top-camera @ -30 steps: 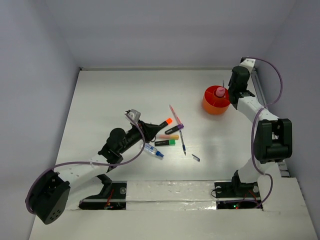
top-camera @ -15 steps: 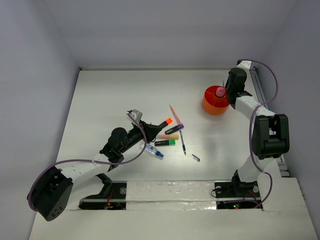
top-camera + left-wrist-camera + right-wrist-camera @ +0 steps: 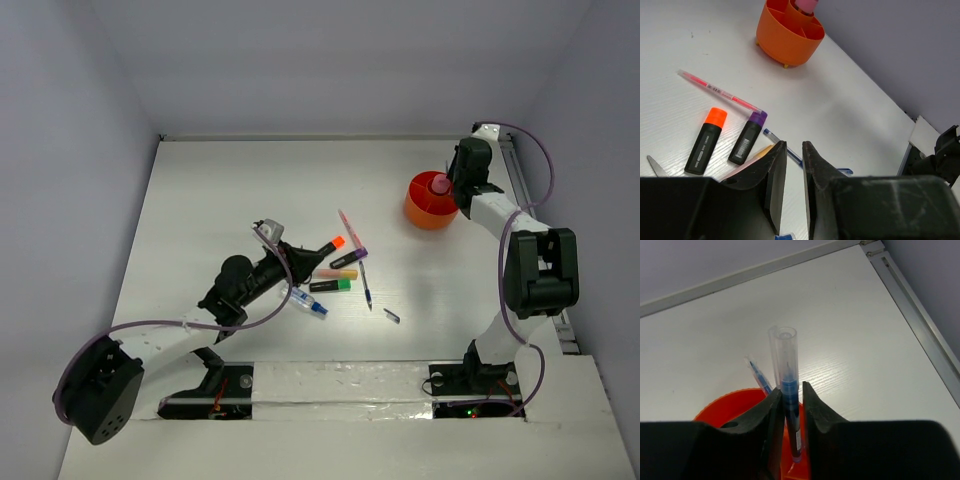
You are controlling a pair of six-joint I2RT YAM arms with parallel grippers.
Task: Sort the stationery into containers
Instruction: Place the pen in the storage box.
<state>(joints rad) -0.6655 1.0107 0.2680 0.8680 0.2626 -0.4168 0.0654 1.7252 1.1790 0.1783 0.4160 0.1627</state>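
Note:
The orange cup (image 3: 421, 212) with a pink knob (image 3: 439, 183) stands at the back right. My right gripper (image 3: 451, 180) is over it, shut on a thin blue pen (image 3: 788, 375) held upright with its lower end inside the cup (image 3: 725, 412). A second blue pen (image 3: 759, 374) leans in the cup. My left gripper (image 3: 300, 262) hovers over the loose stationery, its jaws nearly together with nothing between them (image 3: 794, 146). Below it lie orange (image 3: 706, 140), purple (image 3: 747, 137), yellow-pink (image 3: 338, 274) and green (image 3: 330, 286) highlighters, a blue pen (image 3: 365, 285) and a white-blue tube (image 3: 309, 303).
A thin pink pen (image 3: 347, 224) lies behind the highlighters. A small dark piece (image 3: 391, 316) lies alone nearer the front. A scissor blade (image 3: 652, 165) shows at the left edge of the left wrist view. A metal rail (image 3: 920, 315) runs along the table's right edge.
My right gripper has shifted slightly down and left over the cup with the pen. The left arm and the loose stationery have not moved.

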